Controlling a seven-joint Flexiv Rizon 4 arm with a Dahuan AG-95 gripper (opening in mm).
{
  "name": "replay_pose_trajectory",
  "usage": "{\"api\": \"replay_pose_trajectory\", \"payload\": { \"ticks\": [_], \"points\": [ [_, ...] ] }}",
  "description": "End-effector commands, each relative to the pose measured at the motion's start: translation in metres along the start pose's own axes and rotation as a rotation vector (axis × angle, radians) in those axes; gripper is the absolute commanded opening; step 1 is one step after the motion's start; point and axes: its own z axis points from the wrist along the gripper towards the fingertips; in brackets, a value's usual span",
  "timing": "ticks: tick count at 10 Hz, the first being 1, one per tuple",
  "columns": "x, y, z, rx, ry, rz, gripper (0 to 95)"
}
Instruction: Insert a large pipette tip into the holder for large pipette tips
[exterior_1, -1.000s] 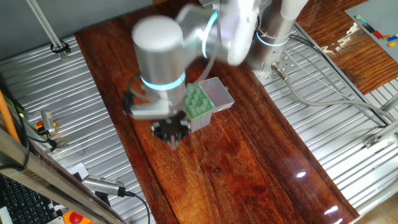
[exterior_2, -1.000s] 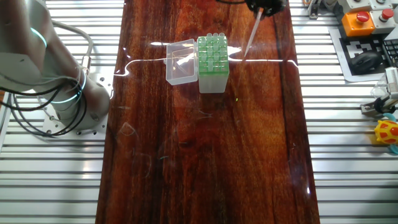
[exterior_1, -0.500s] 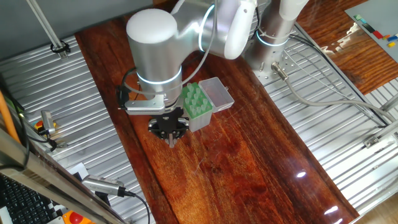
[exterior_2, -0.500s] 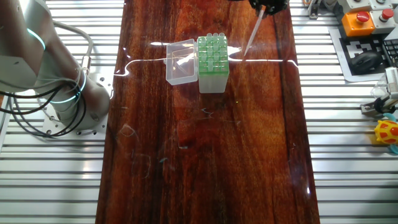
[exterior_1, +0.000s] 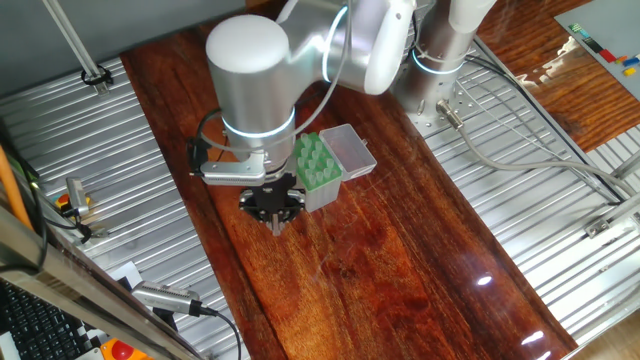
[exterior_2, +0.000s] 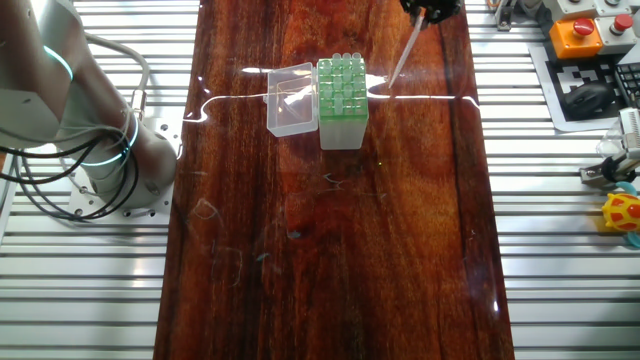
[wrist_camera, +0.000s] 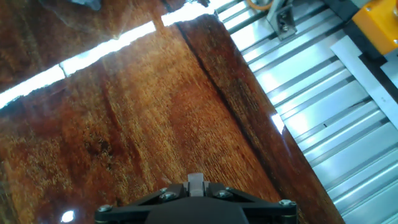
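The holder for large pipette tips (exterior_2: 340, 90) stands on the wooden table, its green rack of holes facing up and its translucent lid (exterior_2: 290, 98) open to the left. It also shows in one fixed view (exterior_1: 316, 168), just right of my gripper (exterior_1: 273, 212). My gripper (exterior_2: 428, 8) is shut on the large pipette tip (exterior_2: 404, 52), which hangs tilted with its point just right of the holder, above the table. In the hand view the jaws are closed on a small pale piece (wrist_camera: 195, 182); the holder is out of that view.
Ribbed metal surfaces (exterior_2: 570, 200) flank the wooden board (exterior_2: 330, 230) on both sides. The robot base (exterior_2: 100, 150) with cables stands at the left. An orange button box (exterior_2: 578, 35) and a yellow toy (exterior_2: 622, 215) lie at the right.
The arm was in blurred motion a second ago and is now still. The pipette tip's point has swung slightly closer to the holder.
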Motion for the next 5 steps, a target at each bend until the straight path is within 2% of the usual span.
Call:
{"api": "replay_pose_trajectory", "payload": {
  "ticks": [1,2,4,5],
  "points": [
    [0.000,0.000,-0.001,0.005,0.018,0.020,0.0],
    [0.000,0.000,-0.001,0.014,0.033,0.035,0.0],
    [0.000,0.000,-0.001,0.006,0.019,0.036,0.0],
    [-0.001,0.005,-0.012,-0.003,0.005,0.025,0.0]
  ]
}}
